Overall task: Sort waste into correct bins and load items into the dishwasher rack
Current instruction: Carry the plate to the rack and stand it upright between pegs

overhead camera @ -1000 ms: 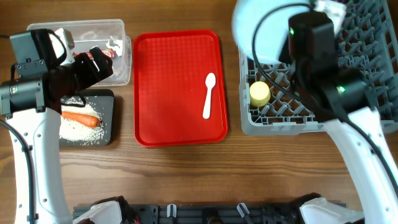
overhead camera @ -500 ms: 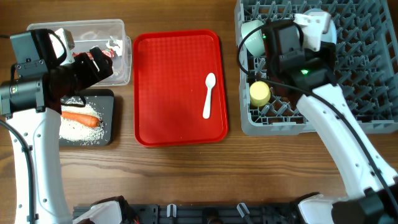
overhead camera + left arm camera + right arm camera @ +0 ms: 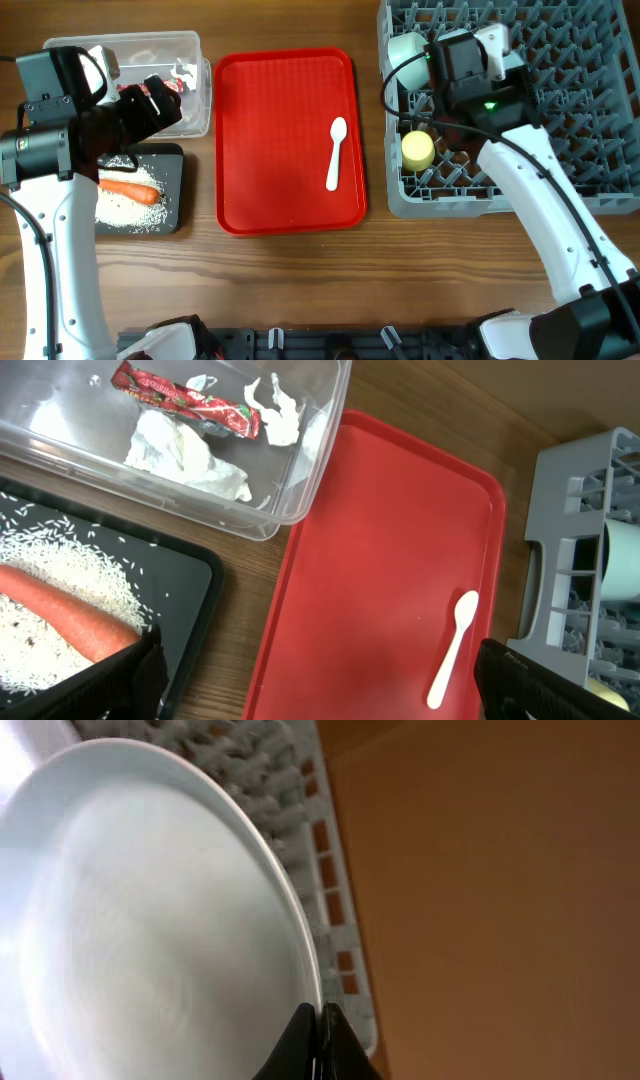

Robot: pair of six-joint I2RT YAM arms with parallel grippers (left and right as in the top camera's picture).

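My right gripper [image 3: 320, 1017] is shut on the rim of the pale blue plate [image 3: 150, 920]. In the overhead view it [image 3: 430, 60] holds the plate [image 3: 405, 47] on edge in the grey dishwasher rack's [image 3: 570, 110] back-left corner. A yellow cup [image 3: 418, 150] sits in the rack. My left gripper [image 3: 320, 690] is open and empty above the bins. The clear tub [image 3: 300, 470] holds a red candy wrapper [image 3: 185, 400] and white tissue [image 3: 190, 445]. The black tray [image 3: 195, 575] holds the carrot [image 3: 60, 615] and rice [image 3: 60, 550]. The white spoon [image 3: 337, 152] lies on the red tray. I cannot make out the bowls.
The red serving tray [image 3: 280, 140] lies between the bins and the rack, with only the spoon on it. Bare wooden table [image 3: 300, 280] runs along the front. The rack's upright pegs crowd around the plate.
My right arm has brought the plate down from high above the rack into its back-left corner. My left arm has not moved.
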